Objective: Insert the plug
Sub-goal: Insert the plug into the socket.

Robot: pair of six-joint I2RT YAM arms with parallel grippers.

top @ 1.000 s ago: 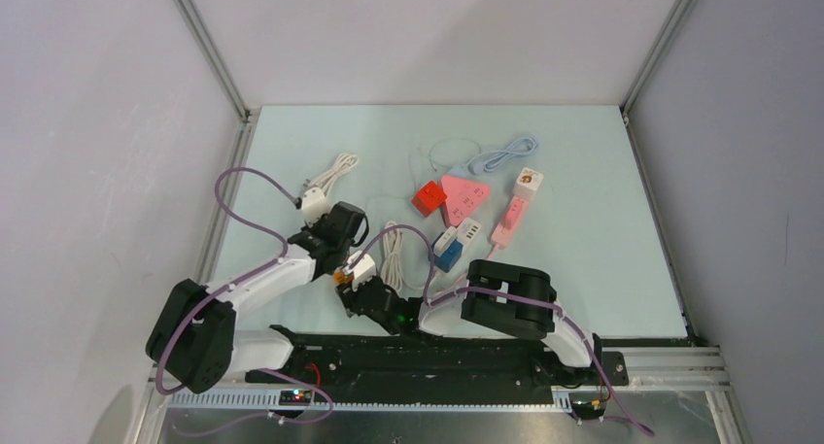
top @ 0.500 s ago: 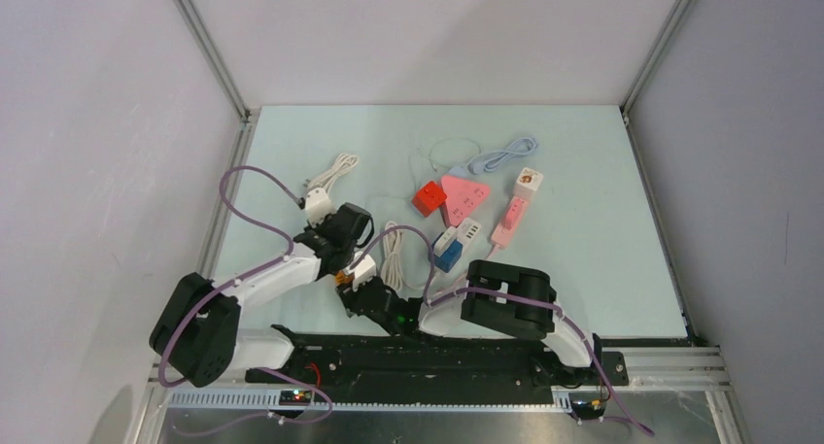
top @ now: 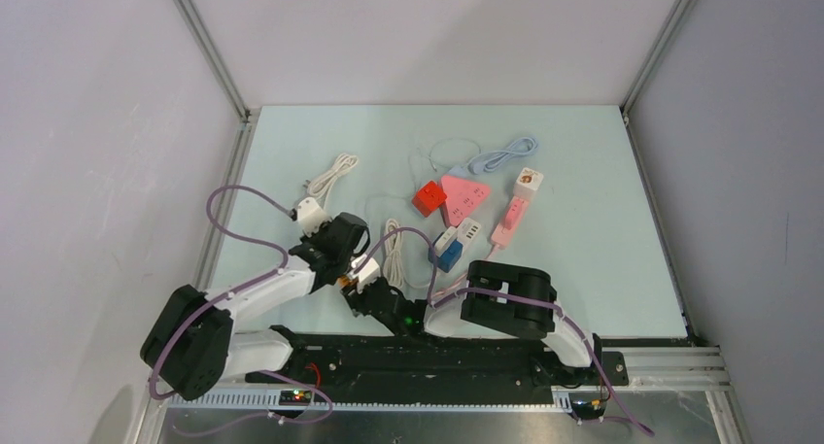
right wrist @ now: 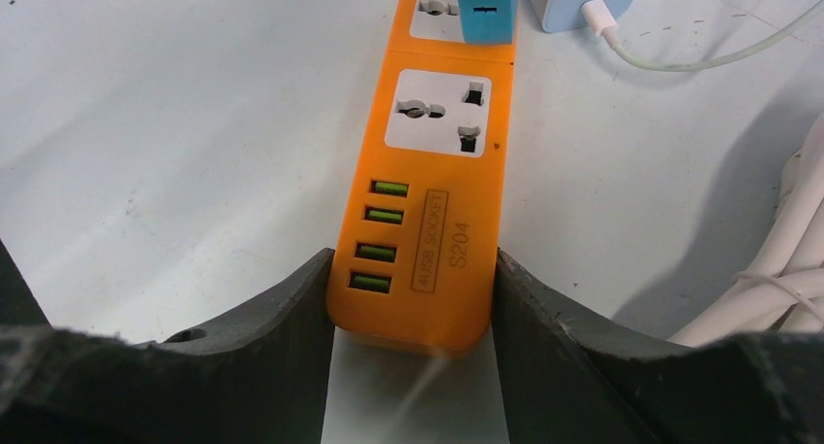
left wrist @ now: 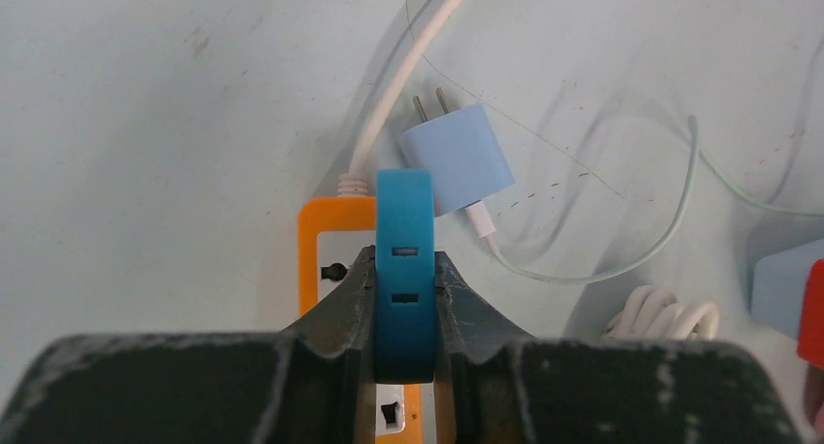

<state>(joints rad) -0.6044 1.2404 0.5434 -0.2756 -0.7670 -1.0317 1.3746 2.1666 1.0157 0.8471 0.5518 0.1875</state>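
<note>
An orange power strip (right wrist: 428, 191) with white sockets and green USB ports lies on the pale table. My right gripper (right wrist: 413, 318) is shut on its near end, one finger on each side. My left gripper (left wrist: 404, 269) is shut on a blue plug (left wrist: 404, 259) and holds it over the strip's far socket (left wrist: 330, 269). In the right wrist view the blue plug (right wrist: 489, 7) stands on the far socket. In the top view both grippers meet at the strip (top: 350, 275) near the left arm's wrist.
A light blue charger (left wrist: 457, 157) with a thin cable lies just beyond the strip. A coiled white cable (top: 393, 250) lies to its right. Red, pink, blue and white adapters and strips (top: 466, 206) lie further back right.
The left arm's wrist has tilted a little over the strip. The right arm has stayed in place.
</note>
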